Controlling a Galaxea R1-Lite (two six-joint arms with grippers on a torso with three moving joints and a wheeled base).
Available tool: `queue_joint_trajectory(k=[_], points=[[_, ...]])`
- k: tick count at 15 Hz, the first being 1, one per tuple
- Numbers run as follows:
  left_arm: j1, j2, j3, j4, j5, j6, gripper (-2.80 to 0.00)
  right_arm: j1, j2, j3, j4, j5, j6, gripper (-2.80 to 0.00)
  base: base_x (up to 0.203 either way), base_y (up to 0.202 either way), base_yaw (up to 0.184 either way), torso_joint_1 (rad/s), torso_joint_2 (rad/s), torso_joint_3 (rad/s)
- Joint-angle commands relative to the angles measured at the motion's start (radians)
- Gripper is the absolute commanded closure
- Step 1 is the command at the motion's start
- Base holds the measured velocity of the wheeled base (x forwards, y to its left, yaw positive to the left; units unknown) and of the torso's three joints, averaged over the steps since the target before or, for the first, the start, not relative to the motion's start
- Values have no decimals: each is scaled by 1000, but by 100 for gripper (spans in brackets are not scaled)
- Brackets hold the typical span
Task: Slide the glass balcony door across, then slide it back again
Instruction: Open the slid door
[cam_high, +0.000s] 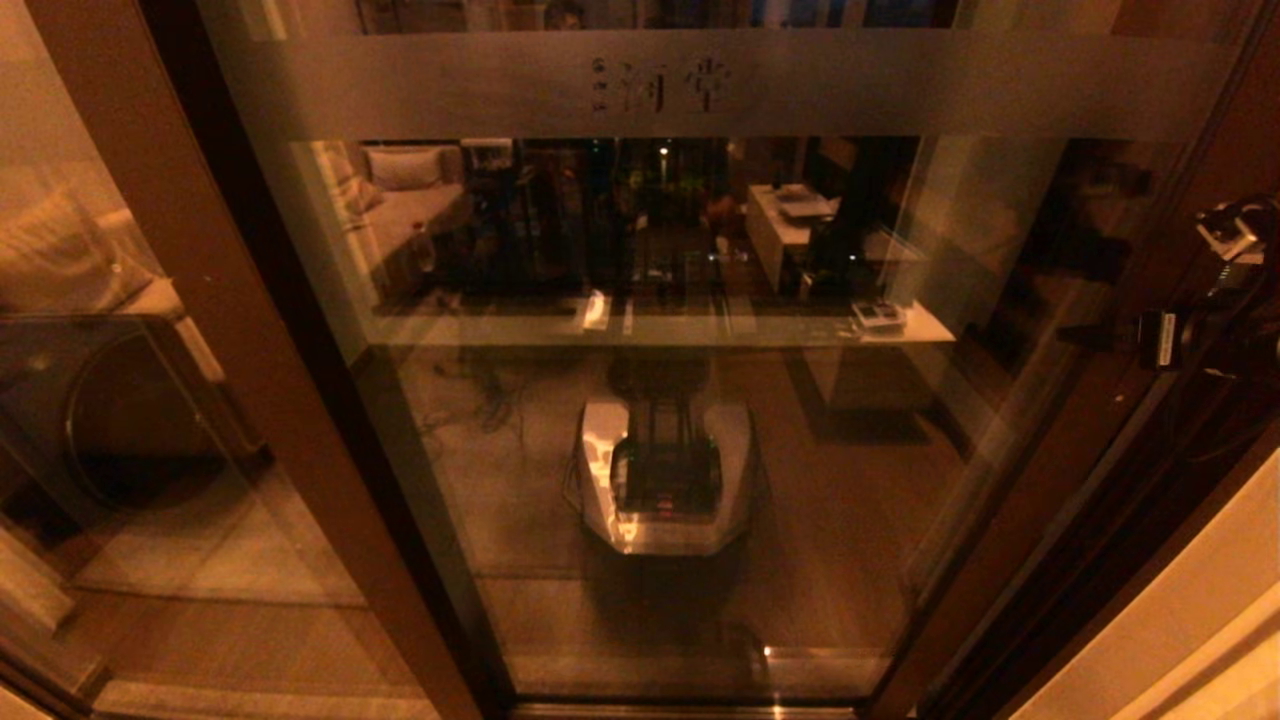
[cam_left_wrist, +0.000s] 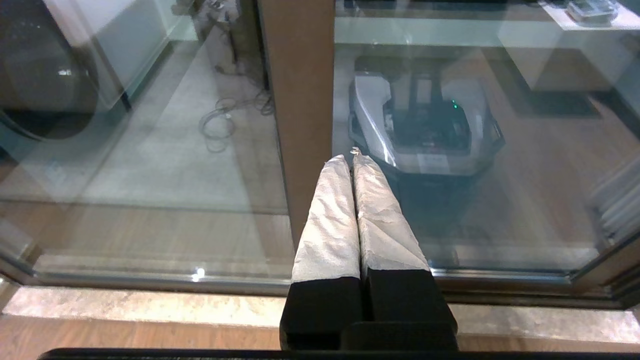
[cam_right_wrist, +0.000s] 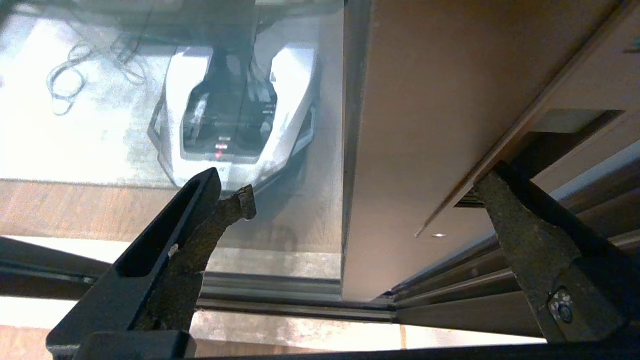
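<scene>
We hold our left gripper (cam_left_wrist: 352, 162) clenched on nothing, tips near the left brown stile. Our right gripper (cam_right_wrist: 365, 190) is spread wide, fingers (cam_right_wrist: 525, 235) straddling the right stile at its handle slot. The glass balcony door (cam_high: 640, 400) fills the view ahead, its frosted band (cam_high: 900, 85) farthest up

The brown wood-plank floor (cam_left_wrist: 540, 165) lies in front of a pale stone sill (cam_left_wrist: 150, 305) and metal door track (cam_right_wrist: 280, 292). Loose grey cable loops (cam_left_wrist: 220, 120) rest on lighter flooring (cam_left_wrist: 165, 165).
</scene>
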Motion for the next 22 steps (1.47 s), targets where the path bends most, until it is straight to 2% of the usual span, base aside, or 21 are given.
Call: queue_joint_trajectory(k=[1,12,22], points=[[0,1,0,1,0,0,0,20,-9,5,0,-14,-1,-280,0,0,0,0,0,0],[0,1,0,1,0,0,0,97,-50,45,0,-37,0,-280,0,0,0,0,0,0],[0,1,0,1,0,0,0,121,-80,70,0,-39,1,-280,0,0,0,0,0,0]])
